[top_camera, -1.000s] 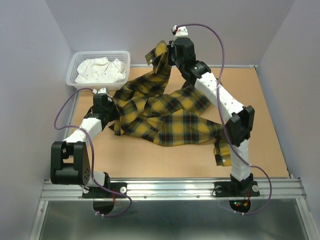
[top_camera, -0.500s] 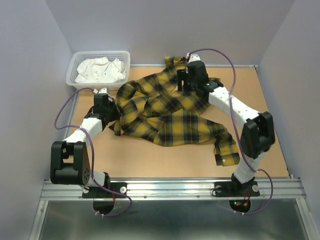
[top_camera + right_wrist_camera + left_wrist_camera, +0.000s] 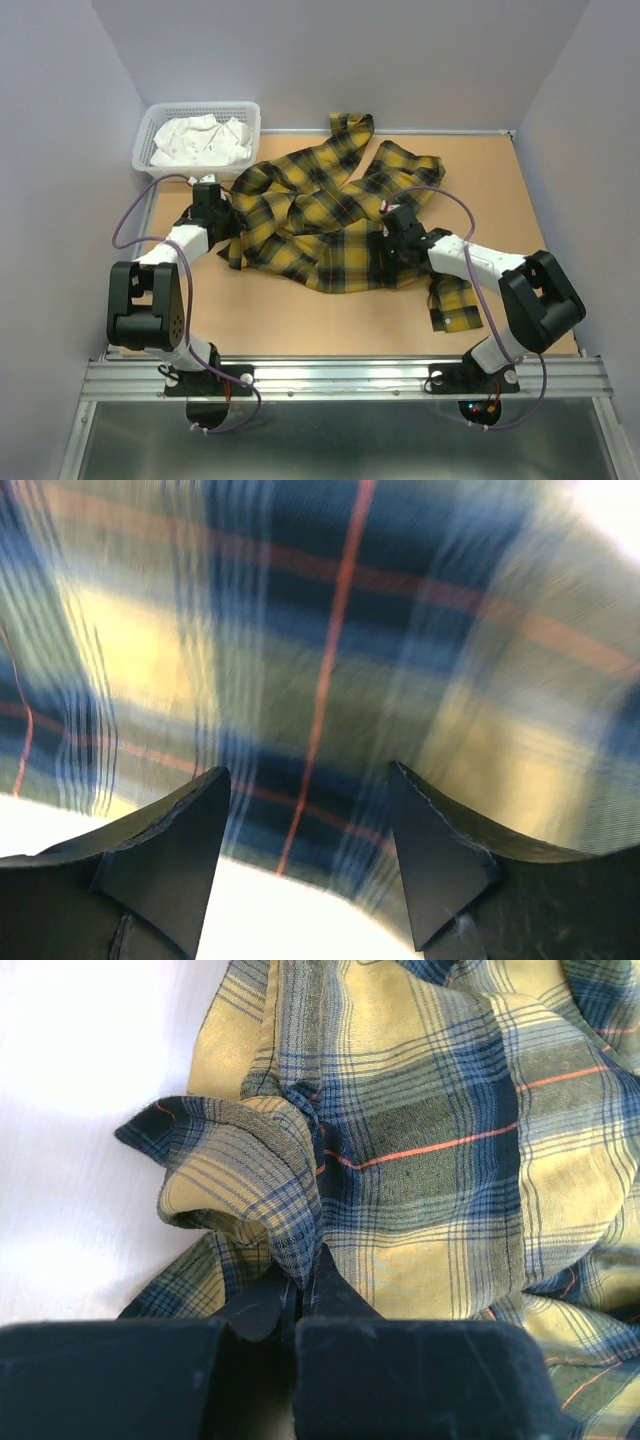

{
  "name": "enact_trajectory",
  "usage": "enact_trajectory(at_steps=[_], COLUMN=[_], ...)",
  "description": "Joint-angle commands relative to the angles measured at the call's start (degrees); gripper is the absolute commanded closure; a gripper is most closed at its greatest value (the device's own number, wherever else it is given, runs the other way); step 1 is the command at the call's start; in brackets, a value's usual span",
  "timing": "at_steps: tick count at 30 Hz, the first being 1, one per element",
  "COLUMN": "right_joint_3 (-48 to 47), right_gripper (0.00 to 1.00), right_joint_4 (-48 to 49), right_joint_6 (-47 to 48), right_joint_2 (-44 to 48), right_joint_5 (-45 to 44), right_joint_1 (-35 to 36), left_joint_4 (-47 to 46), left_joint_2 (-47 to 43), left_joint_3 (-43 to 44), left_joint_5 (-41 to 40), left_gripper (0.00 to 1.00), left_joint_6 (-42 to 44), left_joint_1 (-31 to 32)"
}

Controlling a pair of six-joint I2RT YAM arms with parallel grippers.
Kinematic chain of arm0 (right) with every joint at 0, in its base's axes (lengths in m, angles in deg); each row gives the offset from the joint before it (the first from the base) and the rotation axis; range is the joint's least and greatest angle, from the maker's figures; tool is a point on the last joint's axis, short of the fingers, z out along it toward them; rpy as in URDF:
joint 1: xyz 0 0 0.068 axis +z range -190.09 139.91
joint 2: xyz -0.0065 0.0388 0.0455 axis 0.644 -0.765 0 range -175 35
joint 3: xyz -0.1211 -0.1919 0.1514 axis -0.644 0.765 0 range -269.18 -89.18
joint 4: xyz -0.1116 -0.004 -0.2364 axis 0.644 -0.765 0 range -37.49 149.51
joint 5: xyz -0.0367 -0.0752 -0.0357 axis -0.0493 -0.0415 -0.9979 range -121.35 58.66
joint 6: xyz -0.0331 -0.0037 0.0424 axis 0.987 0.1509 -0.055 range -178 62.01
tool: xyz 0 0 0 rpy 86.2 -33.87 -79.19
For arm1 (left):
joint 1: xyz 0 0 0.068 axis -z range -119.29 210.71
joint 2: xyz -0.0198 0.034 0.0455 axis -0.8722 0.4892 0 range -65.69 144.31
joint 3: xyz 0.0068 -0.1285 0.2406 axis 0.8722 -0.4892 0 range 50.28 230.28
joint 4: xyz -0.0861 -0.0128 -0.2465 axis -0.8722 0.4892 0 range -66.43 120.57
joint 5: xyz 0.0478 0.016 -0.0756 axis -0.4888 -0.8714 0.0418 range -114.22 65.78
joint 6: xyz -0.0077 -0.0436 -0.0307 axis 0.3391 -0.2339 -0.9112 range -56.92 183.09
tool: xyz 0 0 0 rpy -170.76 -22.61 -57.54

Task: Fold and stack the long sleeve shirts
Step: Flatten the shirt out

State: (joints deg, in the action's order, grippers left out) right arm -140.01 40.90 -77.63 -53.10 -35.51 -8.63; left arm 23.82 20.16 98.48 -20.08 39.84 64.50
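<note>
Top external view: I see the yellow plaid flannel shirt (image 3: 330, 215) lying crumpled and unfolded across the middle of the table (image 3: 300, 325), one end reaching to 12 o'clock by the back wall and a sleeve trailing to about 4 o'clock. A white basket (image 3: 250, 108) holding white cloth (image 3: 200, 140) sits at 10 o'clock, apart from the shirt. The left gripper (image 3: 215, 208) is at the shirt's 9 o'clock edge. Left wrist view: its fingers are pressed together on a puckered fold of the plaid hem (image 3: 300, 1295). The right gripper (image 3: 385, 248) hangs low over the shirt's 3 o'clock side. Right wrist view, blurred: its fingers (image 3: 175, 830) stand apart just above the fabric with nothing between them. I judge the spreading step unfinished and folding not begun. Hazards: if I close the right gripper here on the bunched body it may take several layers, so a pull would drag the whole heap rather than flatten it. A hard pull toward 3 o'clock could also strip the thin fold from the left pinch.
</note>
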Motion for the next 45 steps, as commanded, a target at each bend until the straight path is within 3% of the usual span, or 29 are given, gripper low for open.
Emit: enact_trajectory(at_steps=[1, 11, 16, 18, 19, 22, 23, 26, 28, 32, 37, 45], right_joint_3=[3.3, 4.9, -3.2, -6.1, -8.4, -11.3, -13.5, -16.1, -16.4, -16.1, -14.7, -13.1], right_gripper=[0.32, 0.34, 0.34, 0.33, 0.32, 0.29, 0.26, 0.18, 0.11, 0.00, 0.00, 0.00], right_joint_4=[3.7, 3.4, 1.7, 0.4, 0.1, -0.6, -1.9, -4.2, -4.9, -5.6, -5.7, -5.6], right_joint_6=[-2.9, -8.4, -4.7, -3.6, -3.5, -2.8, -2.3, -2.7, -2.9, -3.2, -4.9, -7.2], right_joint_2=[1.2, -2.7, -7.3, -8.7, -8.7, -6.6, -5.1, -2.2, -0.4, 2.9, 6.4, 8.1], right_joint_5=[3.2, 11.4, 15.8, 16.7, 16.6, 12.4, 8.2, 1.6, -1.6, -5.0, -5.7, -1.0], right_joint_1=[3.6, 16.1, 22.0, 23.6, 23.8, 23.6, 23.5, 20.4, 16.6, 9.4, -0.8, -11.5], left_joint_4=[-0.6, -0.6, -0.6, -0.5, -0.3, -0.3, 1.1, 4.0, 6.9, 8.4, 5.5, -5.4], left_joint_2=[1.1, 9.2, 10.1, 8.9, 6.9, 0.7, -1.2, -8.2, -12.3, -17.8, -20.4, -17.1], left_joint_3=[3.8, 13.8, 16.5, 16.1, 15.9, 13.6, 12.1, 8.8, 6.3, -1.0, -9.9, -18.2], left_joint_5=[-1.8, -6.3, -5.4, -4.8, -4.7, -4.5, -4.5, -5.5, -5.7, -1.2, 1.2, 1.7], left_gripper=[1.00, 1.00, 1.00, 0.95, 0.90, 0.63, 0.46, 0.18, 0.14, 0.14, 0.15, 0.28], left_joint_6=[-1.6, -2.9, -3.0, -2.9, -2.9, -3.1, -3.2, -3.3, -3.8, -6.6, -12.9, -21.0], left_joint_1=[0.3, 0.3, 0.3, 0.3, 0.3, 0.3, 0.3, 0.3, 0.3, 1.0, 4.2, 8.2])
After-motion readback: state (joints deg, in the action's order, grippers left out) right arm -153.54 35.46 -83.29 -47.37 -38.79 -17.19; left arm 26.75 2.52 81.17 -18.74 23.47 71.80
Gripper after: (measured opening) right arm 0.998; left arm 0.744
